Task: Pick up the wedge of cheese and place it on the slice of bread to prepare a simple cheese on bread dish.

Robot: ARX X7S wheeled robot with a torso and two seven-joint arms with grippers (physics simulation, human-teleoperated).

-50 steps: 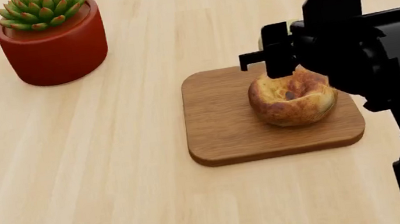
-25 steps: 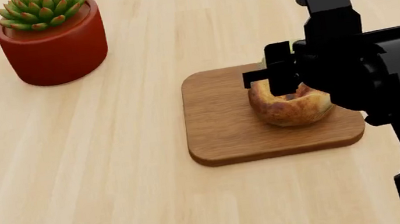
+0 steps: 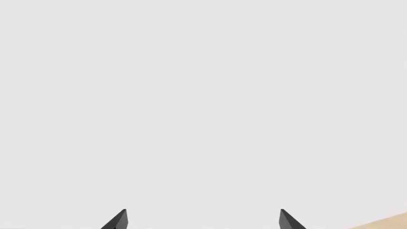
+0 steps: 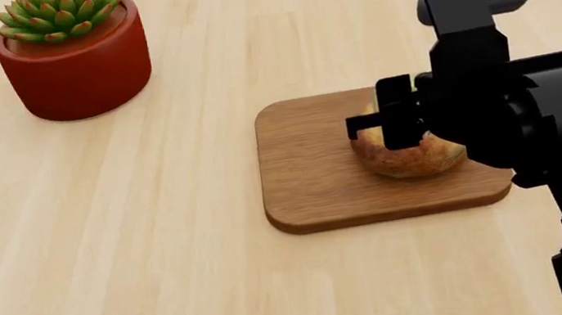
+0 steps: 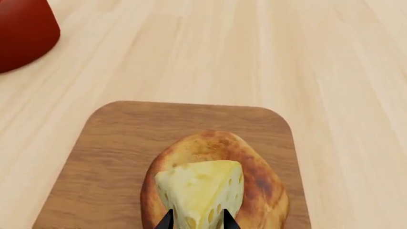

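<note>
Pale yellow holed wedge of cheese [image 5: 202, 193], clamped between the right gripper [image 5: 196, 220] fingertips, hangs directly above the golden-brown round slice of bread [image 5: 219, 183].

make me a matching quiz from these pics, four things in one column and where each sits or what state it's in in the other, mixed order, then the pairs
Things:
1. pale yellow holed wedge of cheese
2. round golden-brown slice of bread
3. square brown wooden board
4. red pot with a green succulent

Places or states:
A. lying flat on the light wooden table
B. standing at the table's far left, away from the board
C. gripped between the right end effector fingertips, above the bread
D. resting on the board

Pairs: 1-C, 2-D, 3-A, 4-B
</note>
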